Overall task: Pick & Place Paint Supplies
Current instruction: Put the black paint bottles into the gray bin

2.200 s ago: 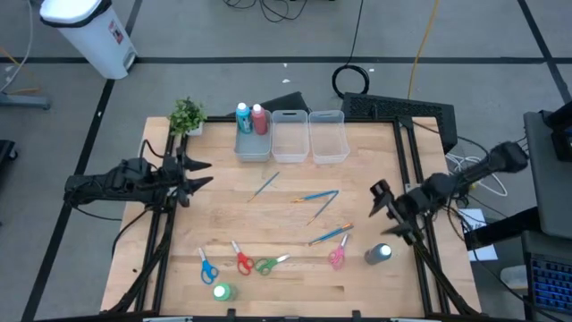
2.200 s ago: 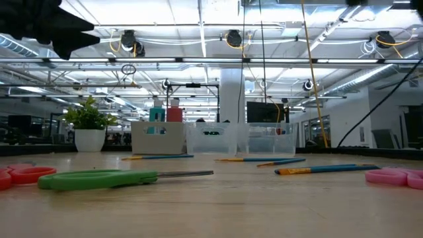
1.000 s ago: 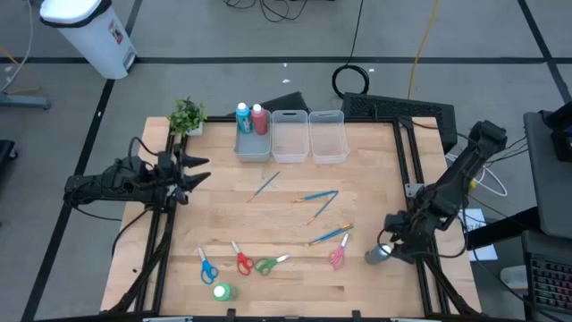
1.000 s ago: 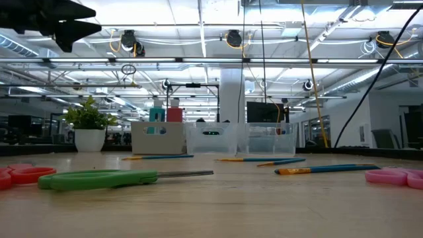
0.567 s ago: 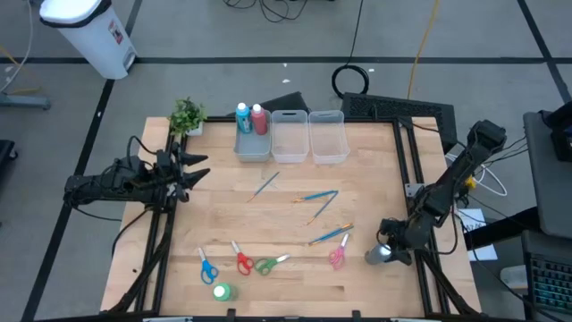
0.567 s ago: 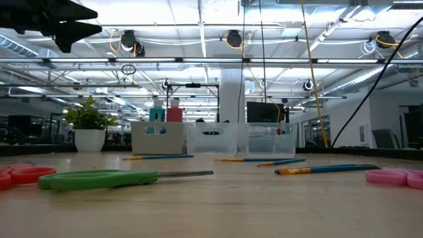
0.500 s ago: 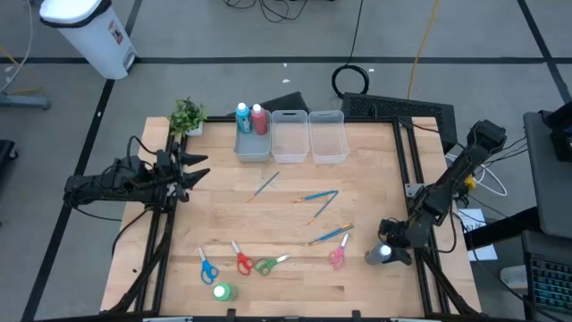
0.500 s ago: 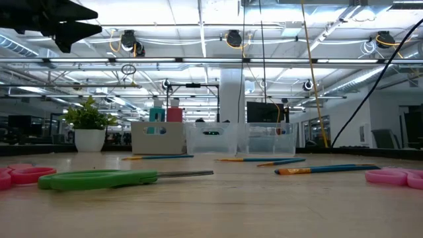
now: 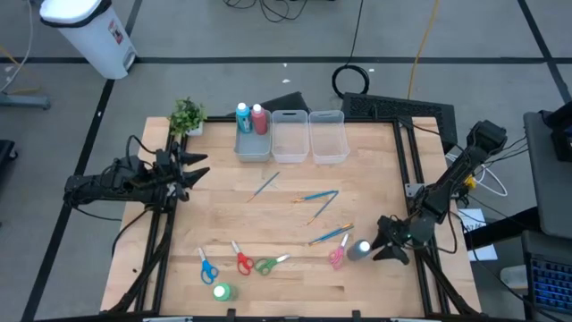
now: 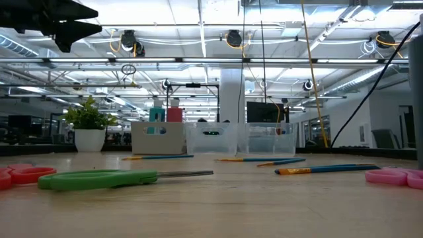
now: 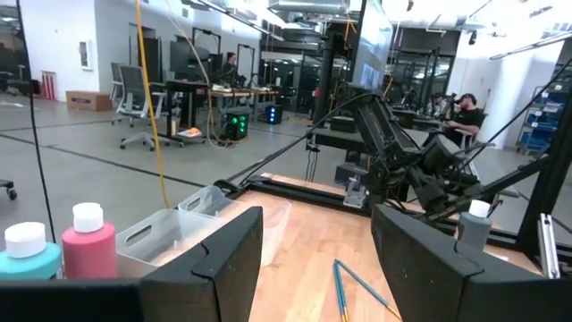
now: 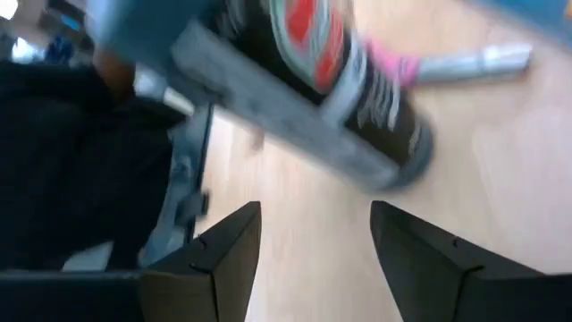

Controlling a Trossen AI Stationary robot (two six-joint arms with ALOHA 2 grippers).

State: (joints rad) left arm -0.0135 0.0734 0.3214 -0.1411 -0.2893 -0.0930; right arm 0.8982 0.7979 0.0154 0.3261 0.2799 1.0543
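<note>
The dark grey bottle (image 9: 360, 250) with a white cap stands by the pink scissors (image 9: 338, 258) near the table's right edge; it also shows in the left wrist view (image 11: 474, 225). My right gripper (image 9: 379, 241) is open, low, just right of that bottle, fingers pointing toward the table's left. Beyond its fingers (image 12: 313, 241) the bottle (image 12: 340, 72) shows in the upper part of the view. My left gripper (image 9: 195, 170) waits open above the table's left edge. Blue, red and green scissors (image 9: 241, 261), a green bottle (image 9: 222, 292) and several brushes (image 9: 323, 207) lie on the table. My right gripper is open with the dark grey bottle's side (image 12: 375, 107) just past its fingertips. I cannot tell whether a finger touches it. The bottle stands on the table, not between the fingers.
Three clear bins (image 9: 290, 136) stand along the far edge; the left one holds the blue (image 9: 243, 116) and pink-red (image 9: 259, 118) bottles. A potted plant (image 9: 187, 114) sits at the far left corner. Metal frames run along both sides.
My right gripper has come down at the table's right edge and moved toward the table's left, staying open. The dark grey bottle has slid a short way toward the table's left and now stands next to the pink scissors.
</note>
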